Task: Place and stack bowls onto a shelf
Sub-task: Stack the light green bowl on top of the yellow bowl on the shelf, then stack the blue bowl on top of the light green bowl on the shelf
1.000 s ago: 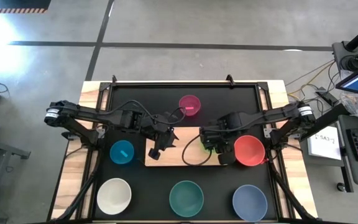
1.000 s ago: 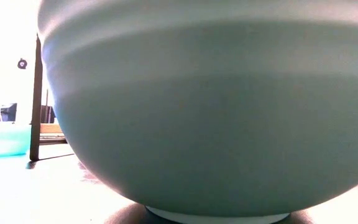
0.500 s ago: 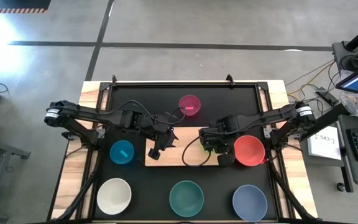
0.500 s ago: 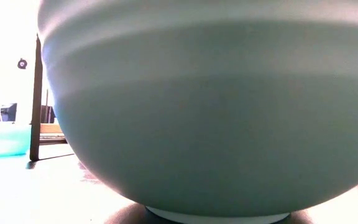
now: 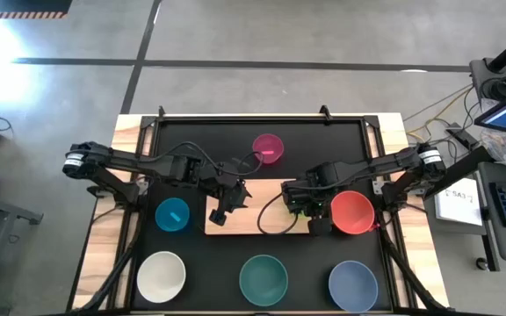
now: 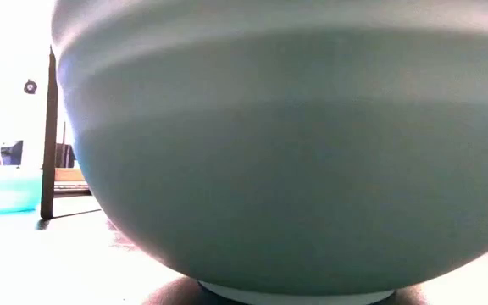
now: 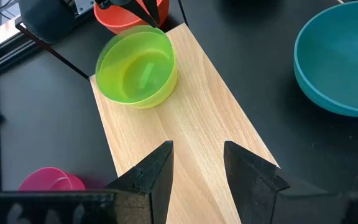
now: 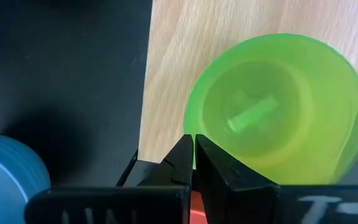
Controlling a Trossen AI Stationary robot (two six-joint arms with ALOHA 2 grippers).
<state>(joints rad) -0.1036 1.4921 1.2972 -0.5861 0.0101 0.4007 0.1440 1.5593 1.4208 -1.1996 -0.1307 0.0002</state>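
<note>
A yellow-green bowl (image 7: 135,65) stands on its base on the right end of the light-wood shelf (image 5: 257,221). My right gripper (image 8: 194,146) is shut at its rim and hides it in the high view. My left gripper (image 7: 197,168) hovers open over the shelf's left end (image 5: 220,213), touching nothing. On the black table stand the magenta bowl (image 5: 268,147), small blue bowl (image 5: 172,214), red bowl (image 5: 352,212), white bowl (image 5: 162,275), teal bowl (image 5: 263,279) and grey-blue bowl (image 5: 353,285). My right gripper pinches the yellow-green bowl at the rim (image 8: 190,127) on its right-hand side, the side toward the red bowl. The fingers come from the table's right, slanting down. The fingertips (image 8: 202,152) cover the exact place of contact. The bowl rests upright on the shelf.
The red bowl sits just right of the shelf, under my right arm. The shelf's middle and left part (image 7: 191,118) are bare wood. The teal bowl fills the low view (image 6: 269,152). Wooden table edges and a black frame run along both sides.
</note>
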